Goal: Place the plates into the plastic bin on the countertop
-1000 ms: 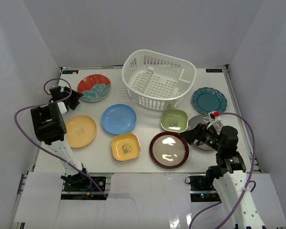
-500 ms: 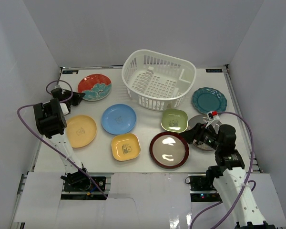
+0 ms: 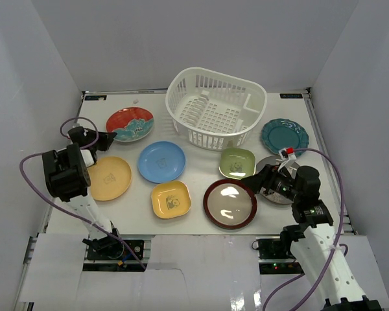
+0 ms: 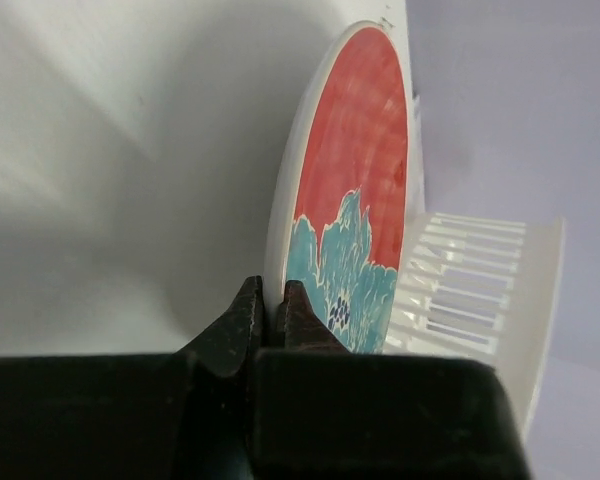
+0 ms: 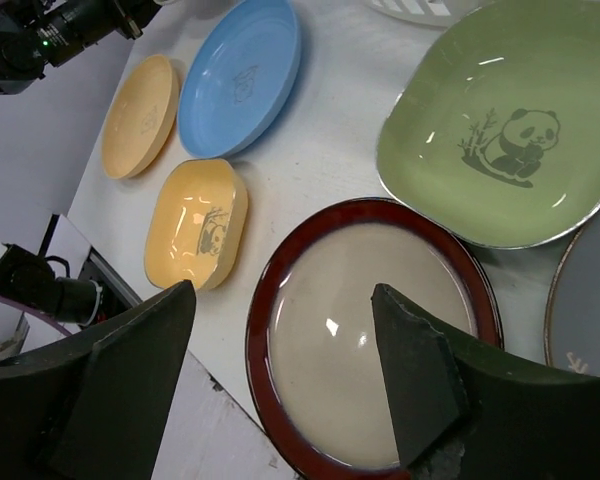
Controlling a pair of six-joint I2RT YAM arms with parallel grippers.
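**Item 1, red patterned plate** (image 3: pixel 130 123): sitting near the far-left corner of the countertop (image 3: pixel 200 173). My left gripper (image 3: pixel 107 138) is pinching its near-left rim, both fingers closed tight on the edge. In the wrist view the plate is stretching away from my fingertips, face tilted. I cannot tell whether it is clear of the surface.

**Item 2, plastic bin** (image 3: pixel 209 136): standing at the middle of the far edge, to the right of the plate, its slotted wall showing just past the plate's far rim. I am judging 0 of 8 plates binned. My left arm is the nearer one, and the carry is running rightward along the far edge.

**Item 3, right gripper** (image 3: pixel 262 184): hovering with fingers spread wide, holding nothing, over the maroon-rimmed plate (image 3: pixel 230 203) near the front edge.
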